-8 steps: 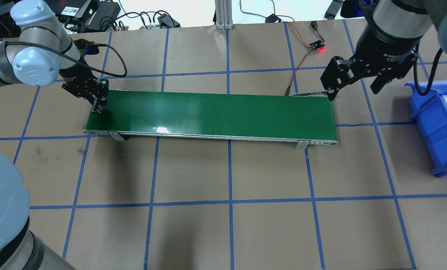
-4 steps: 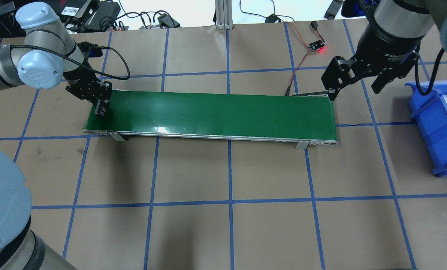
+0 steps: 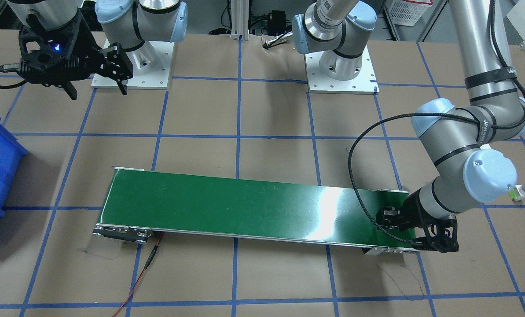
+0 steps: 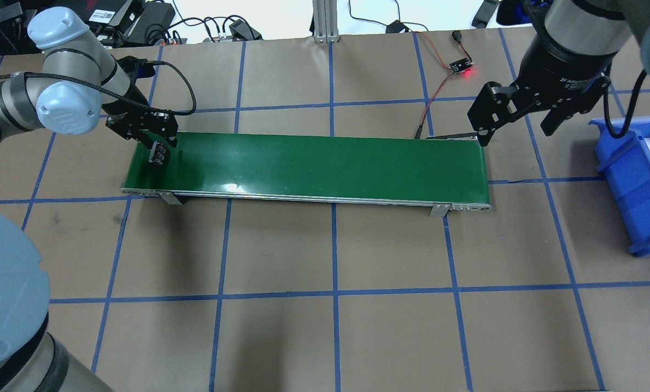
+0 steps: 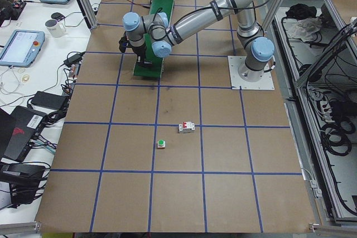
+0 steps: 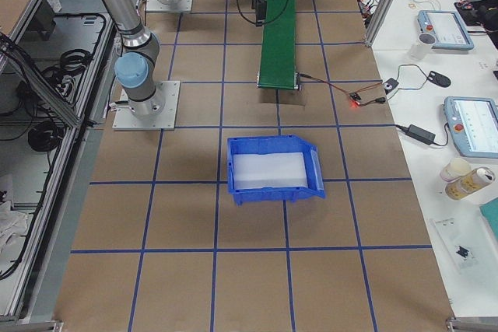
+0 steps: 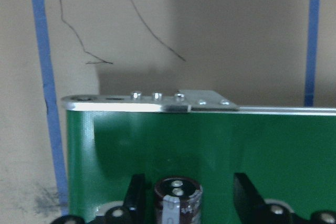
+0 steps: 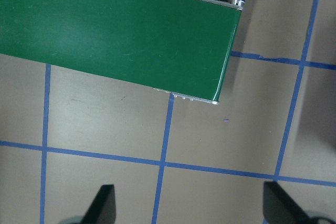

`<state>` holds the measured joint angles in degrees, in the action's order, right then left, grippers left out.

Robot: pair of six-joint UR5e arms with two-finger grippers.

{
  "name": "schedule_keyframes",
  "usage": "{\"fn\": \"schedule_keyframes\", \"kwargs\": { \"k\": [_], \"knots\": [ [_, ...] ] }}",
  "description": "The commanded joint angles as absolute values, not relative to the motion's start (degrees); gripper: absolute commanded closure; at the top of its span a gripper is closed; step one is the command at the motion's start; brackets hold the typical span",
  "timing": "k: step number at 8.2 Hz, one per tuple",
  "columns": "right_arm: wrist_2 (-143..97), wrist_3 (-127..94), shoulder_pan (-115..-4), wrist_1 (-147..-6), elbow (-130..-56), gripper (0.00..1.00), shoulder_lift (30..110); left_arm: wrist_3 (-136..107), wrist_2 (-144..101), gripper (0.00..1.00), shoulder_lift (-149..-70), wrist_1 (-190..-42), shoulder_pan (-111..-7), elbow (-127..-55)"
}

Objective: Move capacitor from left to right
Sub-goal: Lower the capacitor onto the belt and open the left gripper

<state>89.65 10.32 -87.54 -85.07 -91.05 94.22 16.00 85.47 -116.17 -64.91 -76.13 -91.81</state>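
- White lettering is seen on the collar above the right gripper (image 4: 514, 133) in the overhead view. It begins with "2F", and the rest is too small to be read. More white lettering is printed along the left arm in the front-facing view and cannot be made out.
- No writing can be read on the capacitor (image 7: 177, 200). It is shown as a short, dark, sideways cylinder with a pale grey stripe down its side. Two small silver dots sit on its end face.
- The capacitor is found over the robot's-left end of the green conveyor belt (image 4: 314, 163), close to the belt's end roller. Whether it rests on the belt surface cannot be told.
- The left gripper (image 4: 158, 153) is held low over that same end of the belt. In the left wrist view its fingers (image 7: 137, 195) are spread a little wider than the capacitor, one on each side. One finger is just beside the capacitor. Green belt shows between the capacitor and the other finger, so no pinch is seen.
- The right gripper is held above the bench (image 4: 390, 250) near the belt's other end, between the belt and the blue bin (image 4: 630, 179). Its fingers (image 8: 105, 203) are spread wide and nothing is held between them.
- A white breaker (image 5: 187, 127) and a green-capped button (image 5: 161, 144) lie on the bench, well apart from the belt.
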Motion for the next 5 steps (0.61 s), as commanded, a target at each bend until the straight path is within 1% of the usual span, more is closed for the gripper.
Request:
{"fn": "schedule_keyframes", "kwargs": {
  "k": [1, 3, 5],
  "knots": [
    [89.7, 10.5, -87.5, -85.1, -91.1, 0.0, 94.2, 10.2, 84.4, 0.0, -113.2, -68.5, -80.8, -91.2],
    [89.7, 10.5, -87.5, -85.1, -91.1, 0.0, 94.2, 8.8, 87.5, 0.0, -106.4, -79.1, -81.9, -90.9],
    [89.9, 10.5, -87.5, -85.1, -91.1, 0.0, 94.0, 6.0, 89.8, 0.0, -98.9, -91.0, -82.2, -88.2]
  ]
}}
